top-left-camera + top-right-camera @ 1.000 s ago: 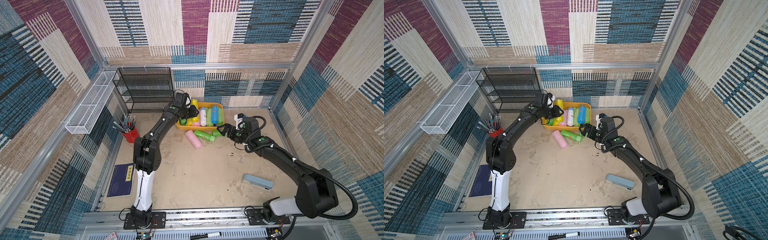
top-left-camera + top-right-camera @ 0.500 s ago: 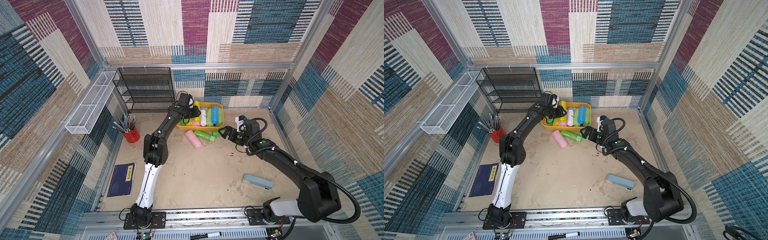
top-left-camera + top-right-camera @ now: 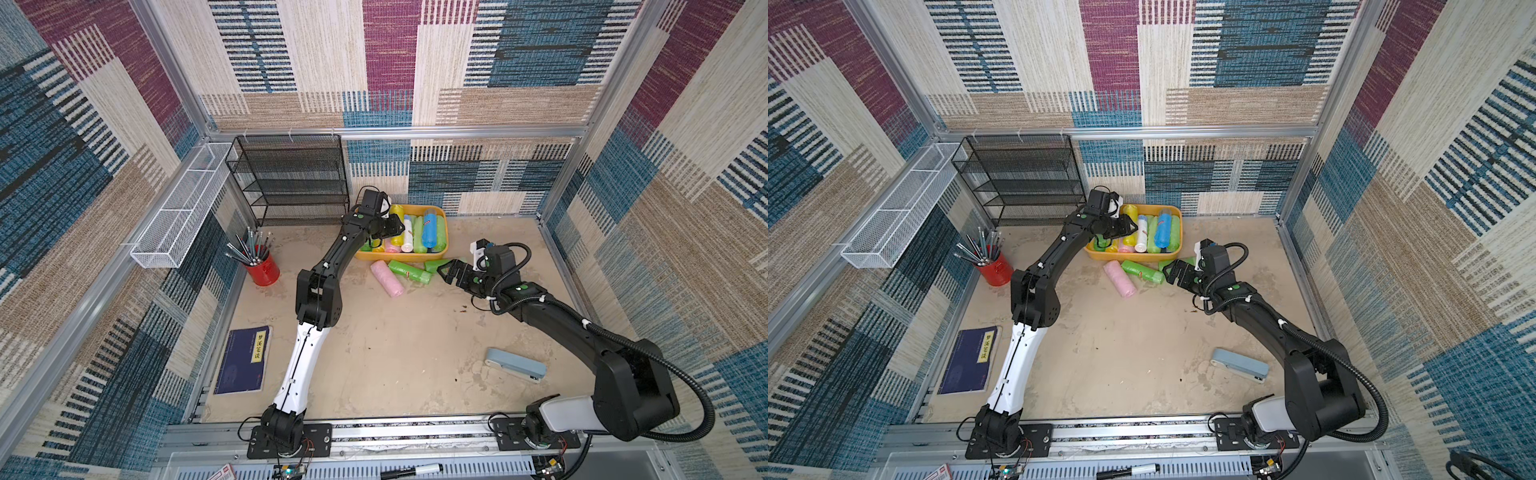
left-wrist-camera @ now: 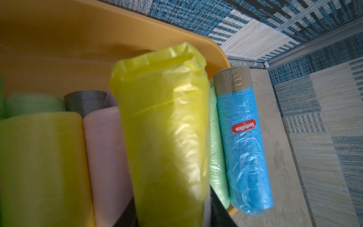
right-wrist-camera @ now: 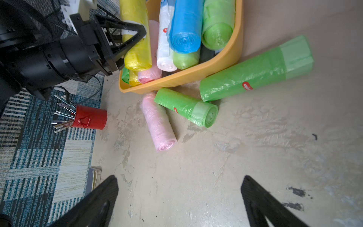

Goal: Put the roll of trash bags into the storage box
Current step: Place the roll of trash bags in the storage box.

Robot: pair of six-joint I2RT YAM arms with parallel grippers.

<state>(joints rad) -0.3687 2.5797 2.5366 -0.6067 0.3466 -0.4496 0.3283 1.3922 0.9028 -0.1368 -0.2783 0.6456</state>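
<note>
Left pincer (image 3: 392,228) has swung its clamped yellow roll (image 4: 167,127) over the roll-filled storage box (image 3: 415,256); right pincer (image 5: 179,179) stands apart.

From the middle of the table (image 3: 374,353): black mesh rack (image 3: 291,178) at 11 o'clock, white wire basket (image 3: 183,203) hung at 10, red cup (image 3: 262,269) of pencils (image 3: 245,249) nearer at 10, blue notebook (image 3: 245,360) at 8, pale blue stapler (image 3: 515,365) at 4, marker (image 3: 411,471) at 6

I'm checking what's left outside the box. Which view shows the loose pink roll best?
The right wrist view: the pink roll lies close and large. Both top views show the roll small; the left wrist view misses it.
</note>
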